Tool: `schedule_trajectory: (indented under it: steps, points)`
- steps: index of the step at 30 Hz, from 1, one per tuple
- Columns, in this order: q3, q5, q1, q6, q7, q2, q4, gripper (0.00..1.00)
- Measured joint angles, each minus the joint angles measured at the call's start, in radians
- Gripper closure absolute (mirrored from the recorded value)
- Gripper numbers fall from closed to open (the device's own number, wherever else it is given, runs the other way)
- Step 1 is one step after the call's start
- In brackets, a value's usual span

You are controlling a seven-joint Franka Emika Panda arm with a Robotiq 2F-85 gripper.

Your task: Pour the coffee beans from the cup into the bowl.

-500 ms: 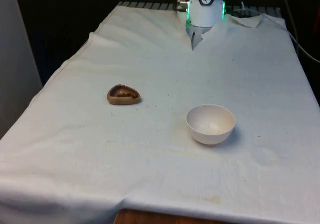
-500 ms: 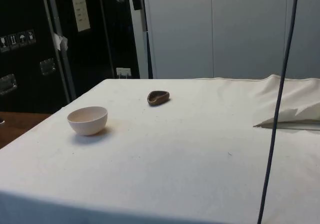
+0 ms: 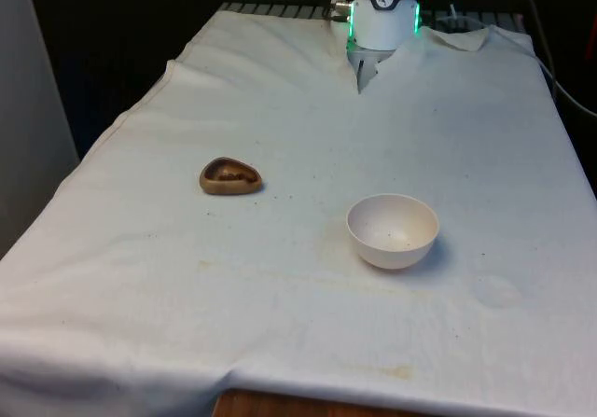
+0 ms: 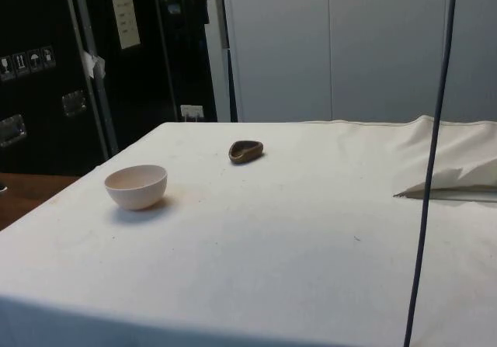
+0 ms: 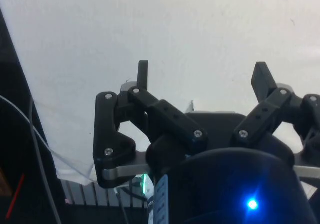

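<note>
Nothing on the white cloth [image 3: 280, 286] has shifted since the earlier frame; a dark cable [image 4: 432, 161] in the side view has swayed slightly. On the wrist camera the gripper [image 5: 202, 78] hangs over bare cloth, fingers [image 5: 143, 74] spread apart and empty. The front view shows the brown cup [image 3: 229, 176] with beans left of the white bowl [image 3: 393, 229], well apart, neither beneath the gripper.

Table [image 3: 280, 324]: white cloth cover, matt, woven, lightly creased and faintly stained; bare wood at the near edge.
Bowl [image 3: 393, 230]: white, smooth, looks ceramic or plastic, soft sheen.
Cup [image 3: 229, 176]: brown, wood-like, dull satin finish; dark coffee beans [image 3: 230, 174] inside.
Gripper [image 5: 202, 73]: black matt plastic fingers [image 5: 143, 73], metal screws.
</note>
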State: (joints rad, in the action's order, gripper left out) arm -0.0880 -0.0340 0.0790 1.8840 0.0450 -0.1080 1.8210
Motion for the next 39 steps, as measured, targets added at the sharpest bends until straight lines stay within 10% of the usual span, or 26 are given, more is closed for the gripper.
schedule_trajectory:
  steps: [39]
  points:
    - [-0.112,0.12,-0.054,0.22,0.107,-0.001,0.133,0.0]
